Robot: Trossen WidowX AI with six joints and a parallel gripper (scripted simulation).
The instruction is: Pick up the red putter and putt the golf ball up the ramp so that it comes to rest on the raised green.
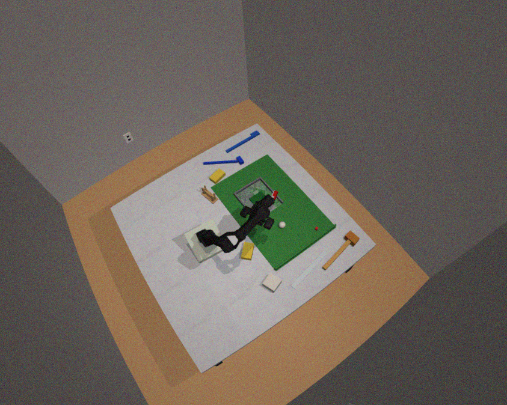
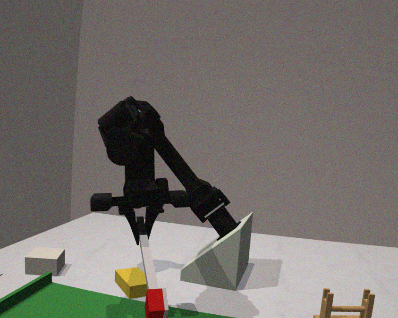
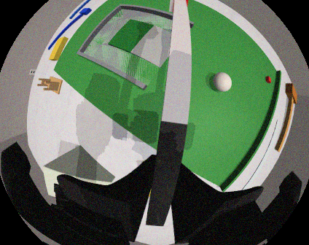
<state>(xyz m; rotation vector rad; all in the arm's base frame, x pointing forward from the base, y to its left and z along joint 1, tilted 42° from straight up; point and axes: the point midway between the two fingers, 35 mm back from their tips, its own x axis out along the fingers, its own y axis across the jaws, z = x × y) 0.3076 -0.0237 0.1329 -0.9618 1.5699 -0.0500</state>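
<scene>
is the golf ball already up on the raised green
No, the golf ball lies on the flat green mat, apart from the raised green, while the gripper holds the putter.

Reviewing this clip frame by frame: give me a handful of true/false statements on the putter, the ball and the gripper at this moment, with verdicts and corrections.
1. The gripper is shut on the red putter. True.
2. The golf ball rests on the raised green. False: it lies on the low green mat, outside the grey-framed ramp.
3. The putter's red head hangs below the gripper, the shaft pointing downward. True.
4. The putter's head is touching the ball. False: in the wrist view the ball lies apart from the shaft, off to one side.
5. A blue putter lies on the white surface beyond the mat. True.
</scene>
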